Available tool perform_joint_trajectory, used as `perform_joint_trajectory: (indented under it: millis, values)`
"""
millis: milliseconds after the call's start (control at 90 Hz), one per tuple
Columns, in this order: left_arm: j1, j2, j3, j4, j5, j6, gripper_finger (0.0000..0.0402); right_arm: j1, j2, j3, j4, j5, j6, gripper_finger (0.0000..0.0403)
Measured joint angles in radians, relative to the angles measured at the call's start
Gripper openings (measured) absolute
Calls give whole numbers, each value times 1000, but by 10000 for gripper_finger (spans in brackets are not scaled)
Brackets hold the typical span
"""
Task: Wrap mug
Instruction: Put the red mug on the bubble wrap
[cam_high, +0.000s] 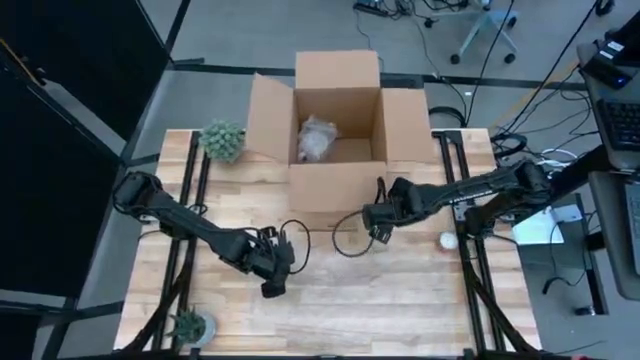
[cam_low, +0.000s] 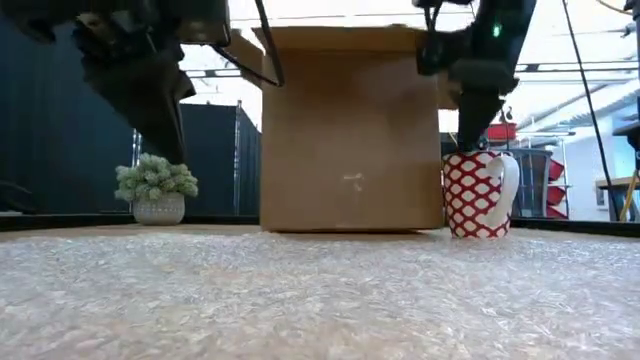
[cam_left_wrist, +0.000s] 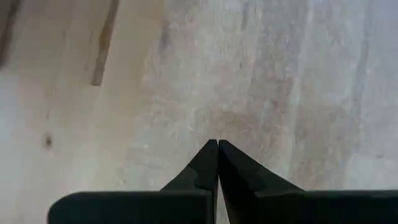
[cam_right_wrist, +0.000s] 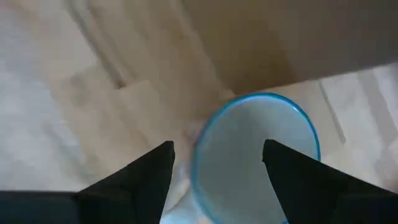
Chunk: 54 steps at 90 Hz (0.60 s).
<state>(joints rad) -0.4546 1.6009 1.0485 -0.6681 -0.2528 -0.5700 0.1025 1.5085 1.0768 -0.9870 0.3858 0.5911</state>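
Right gripper (cam_right_wrist: 217, 158) hangs directly over the mug (cam_low: 480, 195), jaws spread wide, the blue rim sitting between the two fingers with one finger outside the wall. The mug stands upright just in front of the cardboard box (cam_high: 338, 130), off the bubble wrap sheet (cam_low: 320, 300) (handle toward the room in the low view). Left gripper (cam_left_wrist: 217, 165) has its jaws pinched tight together, empty, tips pointing at the sheet. To do it well, I'd say: straddle the wall squarely, close gently, avoid tipping it into the box.
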Motion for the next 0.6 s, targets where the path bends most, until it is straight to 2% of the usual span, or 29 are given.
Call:
perform_joint_trajectory:
  millis: [111,211,333,489,544,600]
  values:
    - [0,0,0,4,-16,1,0,-10,0,-51,67,-43,2,230]
    - [0,-1,0,4,-34,3,0,-10,0,-78,98,-61,15,204]
    - [0,-1,0,4,-64,9,0,-10,0,-92,102,-71,2,142]
    - [0,-1,0,8,-75,30,0,-10,0,-94,103,-78,-33,31]
    - [0,-2,0,8,-75,29,0,-6,0,-95,94,-82,-53,13]
    - [0,-2,1,8,-75,29,0,5,0,-83,77,-73,-58,13]
